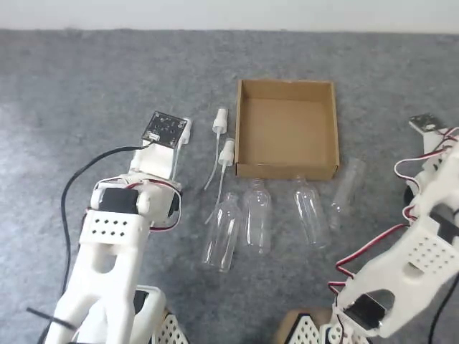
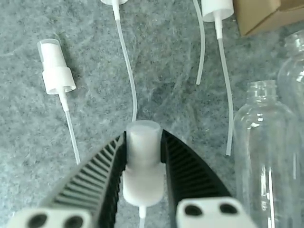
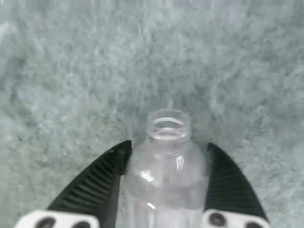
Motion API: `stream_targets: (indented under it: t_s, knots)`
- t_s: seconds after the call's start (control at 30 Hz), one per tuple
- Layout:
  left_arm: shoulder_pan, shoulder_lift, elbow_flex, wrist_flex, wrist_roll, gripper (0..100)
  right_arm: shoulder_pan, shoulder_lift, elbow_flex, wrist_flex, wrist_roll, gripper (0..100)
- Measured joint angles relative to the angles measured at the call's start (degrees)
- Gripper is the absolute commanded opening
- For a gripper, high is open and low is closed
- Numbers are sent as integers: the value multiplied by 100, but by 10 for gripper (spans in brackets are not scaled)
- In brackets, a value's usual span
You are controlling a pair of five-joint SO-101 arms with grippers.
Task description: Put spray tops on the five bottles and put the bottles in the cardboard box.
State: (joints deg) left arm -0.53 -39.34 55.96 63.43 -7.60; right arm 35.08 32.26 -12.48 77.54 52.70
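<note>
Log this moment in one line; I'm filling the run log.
left jaws: shut on spray top | right jaws: closing on clear bottle | cardboard box: no bottles inside | four bottles lying on carpet

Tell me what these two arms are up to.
The left hand is shut on a spray top, and the right hand is closing on an open clear bottle. Other uncapped bottles lie on the carpet in front of the cardboard box, which holds nothing yet. Loose spray tops lie beside the box.
</note>
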Motion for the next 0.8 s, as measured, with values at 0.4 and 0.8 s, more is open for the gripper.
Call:
stream_targets:
  t_s: [0.4,0.8]
  knots:
    - [-9,0,0,0,0,90,0,-114,-35,141,-9,6]
    - [0,-9,-791,290,325,88,-1134,-1855,-53,809,-1292,6]
